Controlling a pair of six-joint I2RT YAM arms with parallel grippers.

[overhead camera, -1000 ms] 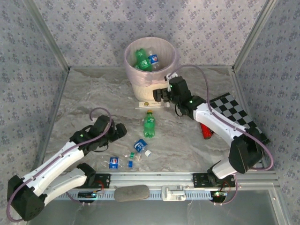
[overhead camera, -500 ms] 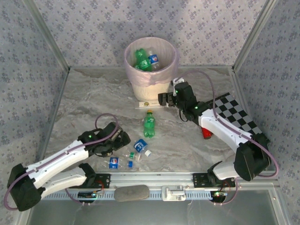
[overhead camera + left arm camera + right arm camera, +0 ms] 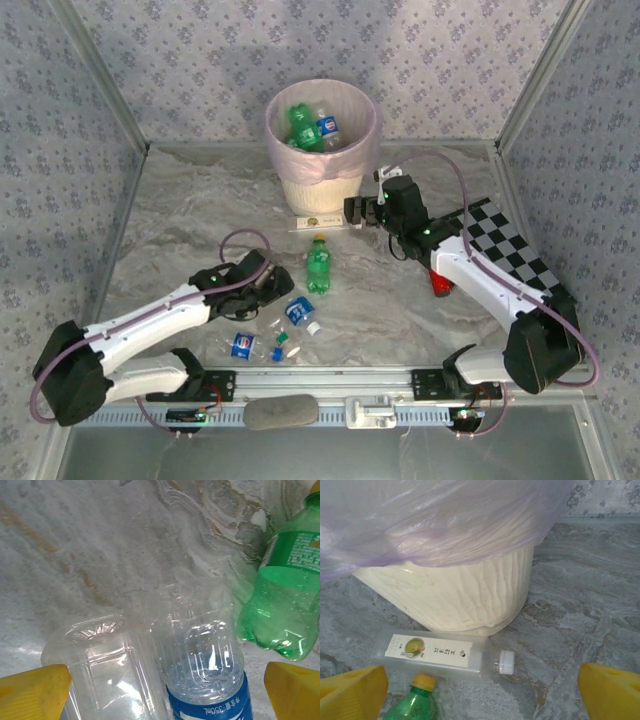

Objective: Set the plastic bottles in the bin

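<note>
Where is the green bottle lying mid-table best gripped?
Probably across its midsection, from above, jaws closing from left and right. The green bottle lies flat, cap toward the bin, so both flanks of its round body are exposed; the neck tapers.

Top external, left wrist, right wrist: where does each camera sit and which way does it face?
Top external: above and behind the bases, looking down on the table and the bin; both arms, left gripper and right gripper show.
Left wrist: on the left arm, facing down at a blue-labelled clear bottle; yellow fingertips in the lower corners.
Right wrist: on the right arm, facing the bin's base and a white-labelled bottle; yellow fingertips likewise.
Shared: both wrist views catch the green bottle.
</note>
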